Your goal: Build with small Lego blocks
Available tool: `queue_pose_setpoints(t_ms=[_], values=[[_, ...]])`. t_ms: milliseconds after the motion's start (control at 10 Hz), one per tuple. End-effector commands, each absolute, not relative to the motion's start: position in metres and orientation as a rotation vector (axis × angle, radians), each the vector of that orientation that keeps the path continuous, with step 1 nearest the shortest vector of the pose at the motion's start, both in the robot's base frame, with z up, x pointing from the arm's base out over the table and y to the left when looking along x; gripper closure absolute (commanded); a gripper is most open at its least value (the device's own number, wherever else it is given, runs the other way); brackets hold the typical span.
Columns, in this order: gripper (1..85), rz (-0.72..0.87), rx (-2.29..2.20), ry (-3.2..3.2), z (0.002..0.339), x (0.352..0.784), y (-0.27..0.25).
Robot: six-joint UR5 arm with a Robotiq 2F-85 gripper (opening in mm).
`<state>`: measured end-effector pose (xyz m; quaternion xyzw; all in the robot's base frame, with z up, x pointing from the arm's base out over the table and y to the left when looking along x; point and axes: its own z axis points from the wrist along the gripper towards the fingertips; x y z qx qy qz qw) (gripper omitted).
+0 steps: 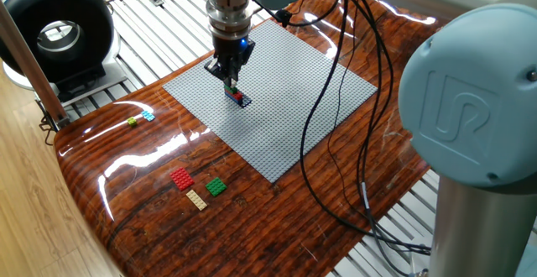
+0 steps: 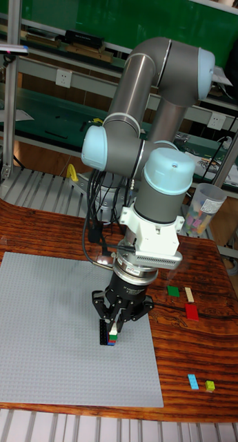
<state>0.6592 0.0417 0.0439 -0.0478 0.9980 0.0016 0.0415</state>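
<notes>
Arm: UR5, grey w/ pale blue joint caps, bent down over baseplate.
Gripper (image 1: 231, 79): pointing straight down over left-centre of baseplate, blue light on its body; in tall view (image 2: 117, 323) right above the brick stack.
Jaws: close around top of stack; whether they clamp it or just flank it – cannot tell, too small.
Brick stack (image 1: 238, 97): small multi-colour pile on baseplate, red/green/dark visible; tall view (image 2: 112, 337) shows green over blue, dark piece just beside.
Baseplate (image 1: 285, 117): large grey studded sheet, flat on tabletop, diamond-wise in fixed view.
Red brick (image 1: 181, 178): loose on tabletop, off baseplate's near corner.
Tan brick (image 1: 197, 199): just beside red one, long thin.
Green brick (image 1: 216, 186): near tan, apart from it.
Light blue brick (image 1: 148, 116): on tabletop, well apart from red/tan/green group.
Yellow-green brick (image 1: 132, 122): just beside light blue.
Tabletop (image 1: 151, 218): glossy dark wood grain.
Cables (image 1: 336, 143): black, trail from arm across baseplate edge.
Cup (image 2: 203, 207): clear plastic, coloured bits inside, far side of tabletop.
</notes>
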Motion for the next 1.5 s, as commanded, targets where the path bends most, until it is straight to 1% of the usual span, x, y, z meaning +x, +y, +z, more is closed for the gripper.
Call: queue_pose_setpoints(t_ms=[0, 1400], values=[[84.3, 0.04, -0.146, 3.055, 0.044, 0.6605, 0.0458], [84.3, 0.08, -0.207, 3.052, 0.0412, 0.6595, 0.0408]])
